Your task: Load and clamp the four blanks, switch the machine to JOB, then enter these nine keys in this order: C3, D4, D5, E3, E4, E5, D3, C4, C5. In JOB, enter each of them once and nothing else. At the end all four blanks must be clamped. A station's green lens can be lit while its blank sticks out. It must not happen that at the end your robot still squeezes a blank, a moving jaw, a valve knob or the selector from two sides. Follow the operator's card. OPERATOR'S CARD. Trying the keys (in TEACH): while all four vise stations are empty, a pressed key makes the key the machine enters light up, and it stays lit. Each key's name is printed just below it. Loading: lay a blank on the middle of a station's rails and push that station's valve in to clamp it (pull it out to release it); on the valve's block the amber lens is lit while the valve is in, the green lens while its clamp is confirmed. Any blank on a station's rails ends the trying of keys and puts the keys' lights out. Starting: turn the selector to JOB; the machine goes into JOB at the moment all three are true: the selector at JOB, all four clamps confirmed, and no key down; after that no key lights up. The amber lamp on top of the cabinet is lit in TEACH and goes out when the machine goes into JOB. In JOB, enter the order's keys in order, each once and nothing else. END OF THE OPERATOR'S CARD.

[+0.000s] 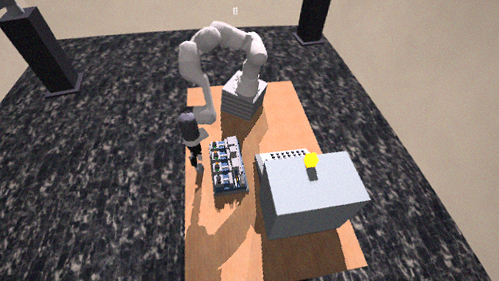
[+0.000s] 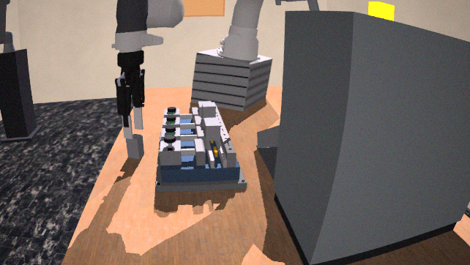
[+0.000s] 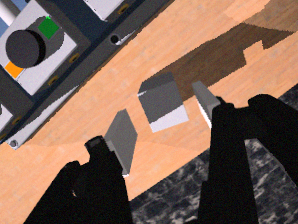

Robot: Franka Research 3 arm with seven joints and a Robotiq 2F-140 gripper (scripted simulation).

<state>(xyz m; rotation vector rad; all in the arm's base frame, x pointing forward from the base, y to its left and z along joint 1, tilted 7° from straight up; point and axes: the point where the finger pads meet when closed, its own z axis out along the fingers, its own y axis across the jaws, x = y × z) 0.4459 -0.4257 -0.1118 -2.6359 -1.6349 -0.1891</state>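
My gripper (image 1: 197, 160) (image 2: 132, 130) (image 3: 163, 110) is partly open, pointing down, its fingers on either side of and above a grey blank (image 1: 199, 169) (image 2: 135, 147) (image 3: 161, 96) that stands on the table. The vise fixture (image 1: 231, 190) (image 2: 201, 173) is beside it. Pale blocks sit in its farther stations; the nearest station shows yellow parts and no visible blank. In the wrist view one valve knob (image 3: 22, 48) has a bright amber lens (image 3: 14, 69) and a darker green lens (image 3: 49, 28). The cabinet's top lamp (image 1: 311, 160) (image 2: 381, 11) is bright yellow. Selector and key names are not readable.
The large grey cabinet (image 1: 317, 186) (image 2: 395, 121) stands on the other side of the fixture, with its key panel (image 1: 289, 154) facing the arm's base (image 1: 241, 100) (image 2: 223, 82). The table's edge (image 3: 167, 176) runs close beside the standing blank.
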